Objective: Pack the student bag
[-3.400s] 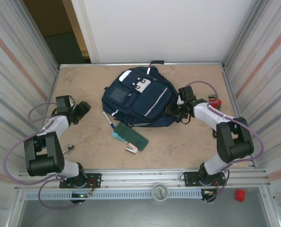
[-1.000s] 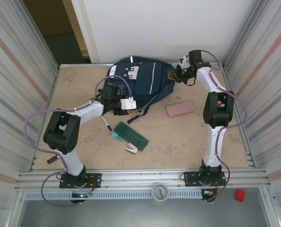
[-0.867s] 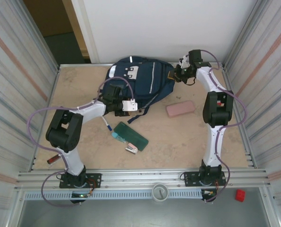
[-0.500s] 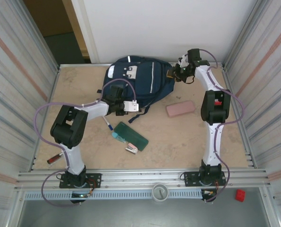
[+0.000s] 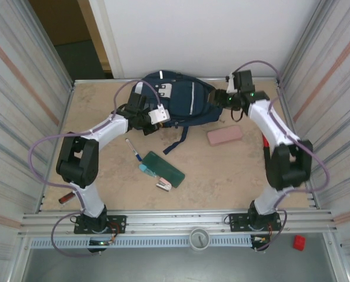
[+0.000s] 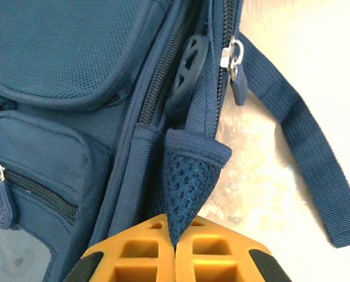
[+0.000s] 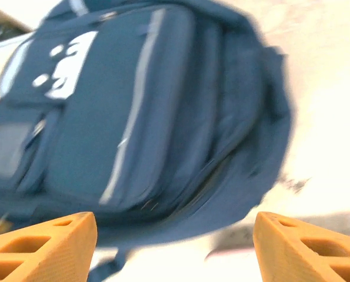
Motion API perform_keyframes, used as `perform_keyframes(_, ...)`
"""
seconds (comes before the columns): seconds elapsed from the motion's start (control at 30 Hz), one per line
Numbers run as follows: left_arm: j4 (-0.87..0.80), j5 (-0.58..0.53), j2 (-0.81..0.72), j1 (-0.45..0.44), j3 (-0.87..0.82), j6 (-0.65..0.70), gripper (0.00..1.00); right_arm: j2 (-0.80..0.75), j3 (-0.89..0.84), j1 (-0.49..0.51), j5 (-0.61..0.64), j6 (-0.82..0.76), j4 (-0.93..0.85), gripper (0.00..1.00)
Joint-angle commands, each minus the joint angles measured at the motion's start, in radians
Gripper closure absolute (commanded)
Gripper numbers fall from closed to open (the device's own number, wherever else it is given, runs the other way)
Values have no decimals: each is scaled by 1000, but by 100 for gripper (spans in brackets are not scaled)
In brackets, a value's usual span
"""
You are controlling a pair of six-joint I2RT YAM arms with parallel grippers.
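Left wrist view shows me the left gripper pinched together on the mesh side pocket of the large navy blue fabric backpack, which lies far-centre on the beige table. Right gripper hangs spread apart at its right side, holding nothing.

My overhead view is bright and evenly lit from above; the white back wall looks slightly washed out, and shadows on the table are soft and short. My left wrist picture is sharp, with pale glare on the bare table. My right wrist picture is motion-blurred, and the student bag smears at its edges
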Motion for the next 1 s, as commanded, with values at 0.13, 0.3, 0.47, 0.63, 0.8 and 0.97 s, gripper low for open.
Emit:
perform_keyframes(0.13,-143,180,-75,20,126,-161,100,-230,-380,289,269,-200,397,38)
perform_keyframes(0.3,-185,241,-83,36,163,-211,100,-223,-513,450,429,-277,577,44)
perform_keyframes(0.47,-203,266,-87,36,189,-228,100,-134,-552,547,532,-353,750,49)
perform_keyframes(0.63,-212,271,-90,36,198,-235,100,-26,-536,603,642,-428,855,49)
perform_keyframes(0.8,-214,282,-95,35,197,-231,100,57,-504,620,763,-463,920,49)
perform_keyframes(0.97,-216,281,-92,36,194,-226,100,102,-473,627,835,-493,955,51)
